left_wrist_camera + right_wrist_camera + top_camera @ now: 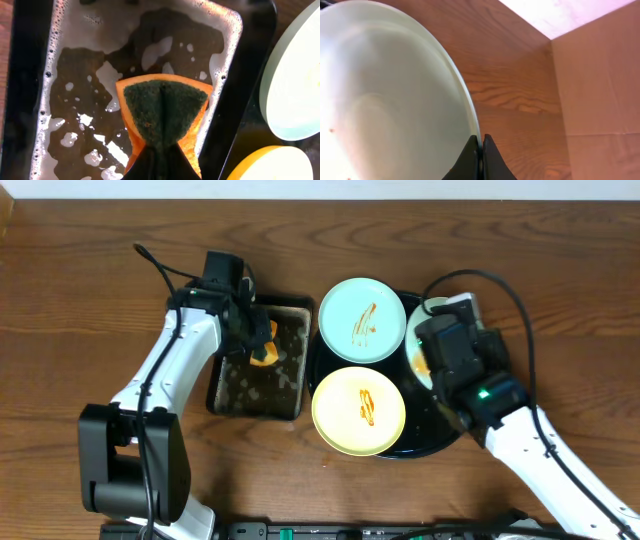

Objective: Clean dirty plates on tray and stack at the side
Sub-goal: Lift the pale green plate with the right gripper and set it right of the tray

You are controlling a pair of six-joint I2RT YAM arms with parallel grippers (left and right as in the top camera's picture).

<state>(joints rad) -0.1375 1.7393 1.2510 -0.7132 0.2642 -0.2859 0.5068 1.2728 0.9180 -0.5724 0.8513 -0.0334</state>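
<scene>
Left hand (161, 159) clamped on sponge (165, 112) over soapy pan (20, 100); right hand (481, 152) pinching mint plate (395, 100) rim.

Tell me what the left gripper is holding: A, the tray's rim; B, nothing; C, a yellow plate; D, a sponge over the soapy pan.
D: the left gripper is shut on the orange-and-green sponge, with the foamy pan below it.

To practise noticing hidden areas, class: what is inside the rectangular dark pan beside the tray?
Foamy brownish water and an orange sponge with a dark green scrub face, pinched by the left claw. The pan floor beneath the sponge is covered, so unseen.
</scene>
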